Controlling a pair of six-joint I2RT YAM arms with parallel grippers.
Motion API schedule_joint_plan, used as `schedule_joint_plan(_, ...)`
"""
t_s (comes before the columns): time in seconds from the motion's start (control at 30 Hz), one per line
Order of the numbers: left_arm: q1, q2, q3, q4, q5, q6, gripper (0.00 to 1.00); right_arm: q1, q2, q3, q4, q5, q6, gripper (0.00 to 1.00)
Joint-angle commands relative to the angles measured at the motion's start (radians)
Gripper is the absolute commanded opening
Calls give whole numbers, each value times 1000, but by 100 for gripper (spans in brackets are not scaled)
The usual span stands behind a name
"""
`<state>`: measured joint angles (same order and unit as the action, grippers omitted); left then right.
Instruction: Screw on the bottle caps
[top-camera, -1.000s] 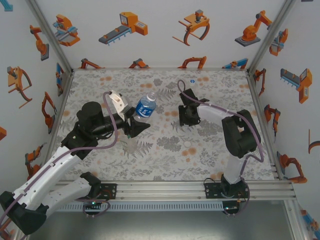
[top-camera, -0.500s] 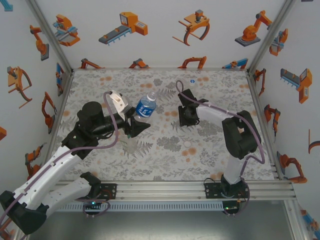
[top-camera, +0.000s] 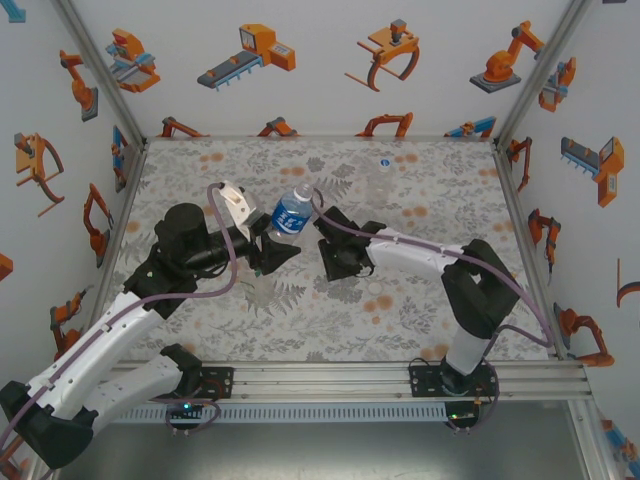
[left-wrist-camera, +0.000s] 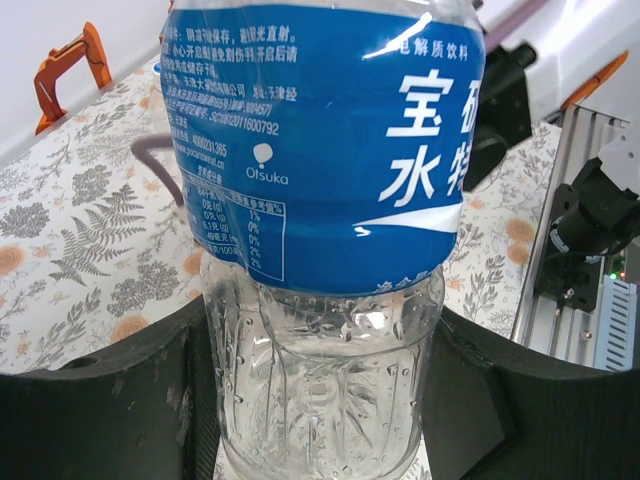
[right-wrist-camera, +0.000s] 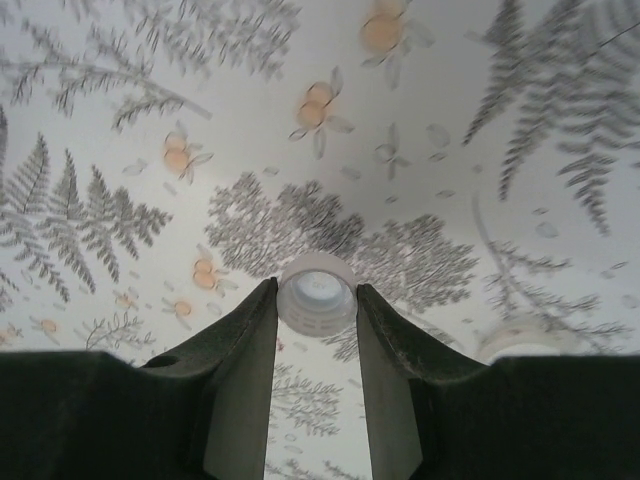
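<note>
nearest to us, the left fingers (left-wrist-camera: 100, 410) clamp the lower body of the blue-labelled bottle (left-wrist-camera: 320, 180); its base is well clear of the bench (top-camera: 440, 170). just beside it, the right fingers (right-wrist-camera: 240, 380) pinch a small cap (right-wrist-camera: 316, 292) by its rim. we judge the step in hand is bringing this cap to the neck. to do it well, we should line the cap up with the neck, seat it flat, then turn gently while the left side holds firm. the fingers are matte black; the bottle wall is clear, ribbed and thin under a glossy label; the cap is round, white and hollow; the bench is printed with grey ferns.
</note>
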<state>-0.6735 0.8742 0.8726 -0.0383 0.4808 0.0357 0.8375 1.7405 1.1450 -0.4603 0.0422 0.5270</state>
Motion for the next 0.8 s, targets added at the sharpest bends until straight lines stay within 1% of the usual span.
schedule_joint_plan(0.0,-1,-5,-6,34,-4,-19,0,26,-6,-18,-17,25,51,37)
schedule_joint_plan(0.37,-1,11,-2,42,-4,-24,0,33,24,-52,23,38,53,38)
schedule_joint_plan(0.53,-1,13,-12,61,-4,-36,0,33,27,-41,13,36,50,41)
schedule_joint_plan(0.63,-1,11,-13,59,-6,-39,0,33,28,-31,0,34,47,44)
schedule_joint_plan(0.77,-1,10,-9,53,-7,-36,0,33,15,-18,-15,36,48,45)
